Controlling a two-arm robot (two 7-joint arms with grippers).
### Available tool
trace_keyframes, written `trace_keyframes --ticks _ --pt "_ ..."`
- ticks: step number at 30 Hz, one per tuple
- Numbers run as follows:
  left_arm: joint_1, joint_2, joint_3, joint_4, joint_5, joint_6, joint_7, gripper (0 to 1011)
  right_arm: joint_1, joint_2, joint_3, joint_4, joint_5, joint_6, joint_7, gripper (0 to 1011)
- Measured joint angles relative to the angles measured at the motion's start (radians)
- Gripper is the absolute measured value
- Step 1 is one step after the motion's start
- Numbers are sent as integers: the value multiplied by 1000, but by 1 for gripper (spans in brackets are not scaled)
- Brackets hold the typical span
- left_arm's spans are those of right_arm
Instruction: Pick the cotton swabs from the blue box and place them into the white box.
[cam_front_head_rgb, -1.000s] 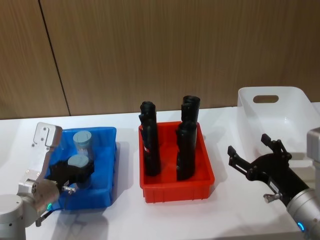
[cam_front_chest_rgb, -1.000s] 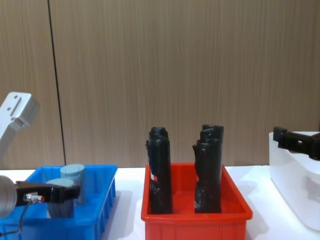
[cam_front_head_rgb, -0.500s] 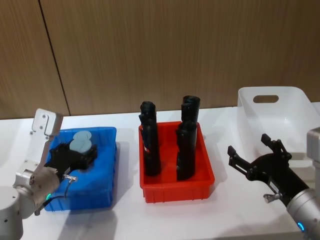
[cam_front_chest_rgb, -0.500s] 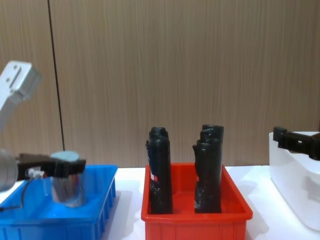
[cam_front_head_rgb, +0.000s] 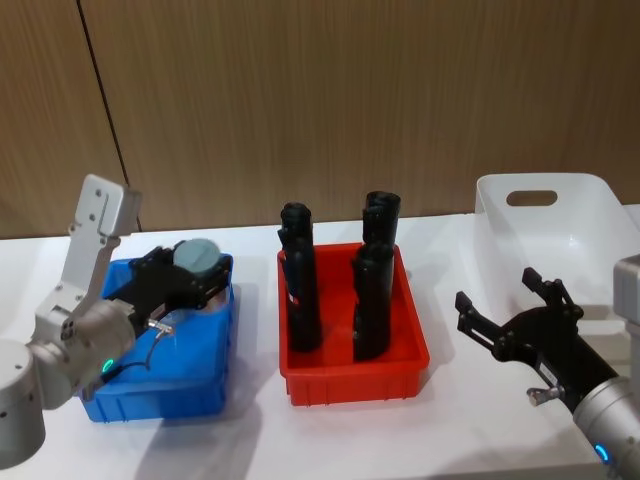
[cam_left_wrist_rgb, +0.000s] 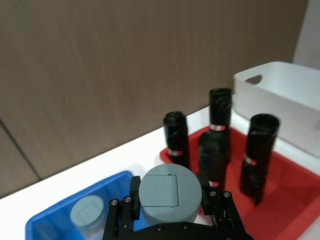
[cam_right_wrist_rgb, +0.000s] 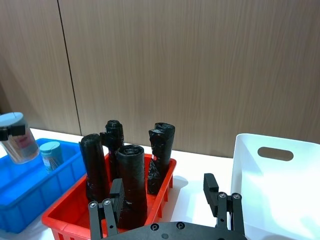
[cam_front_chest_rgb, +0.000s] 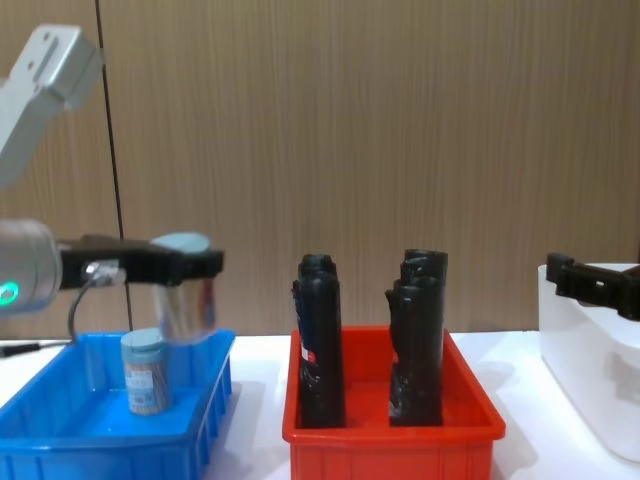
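One jar of cotton swabs is clamped in my left end effector, held clear above the right side of the blue box. A second jar stands upright inside that box. My right end effector hovers over the table, fingers spread apart, just beside the white box.

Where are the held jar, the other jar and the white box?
held jar (cam_front_chest_rgb: 188, 312): chest view, clear body under the lid.
other jar (cam_front_chest_rgb: 145, 378): chest view, middle of its body.
white box (cam_front_head_rgb: 575, 215): head view, back wall beside the handle cutout.
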Motion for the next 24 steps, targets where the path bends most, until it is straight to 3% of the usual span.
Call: trace_keyframes --ticks 14,24 --pt "-43 -11 10 -49 -27 48 -178 671 0 0 0 0 0 0 0 1001" --pt "-77 -26 22 -53 -28 85 -261 671 0 0 0 0 0 0 0 1001"
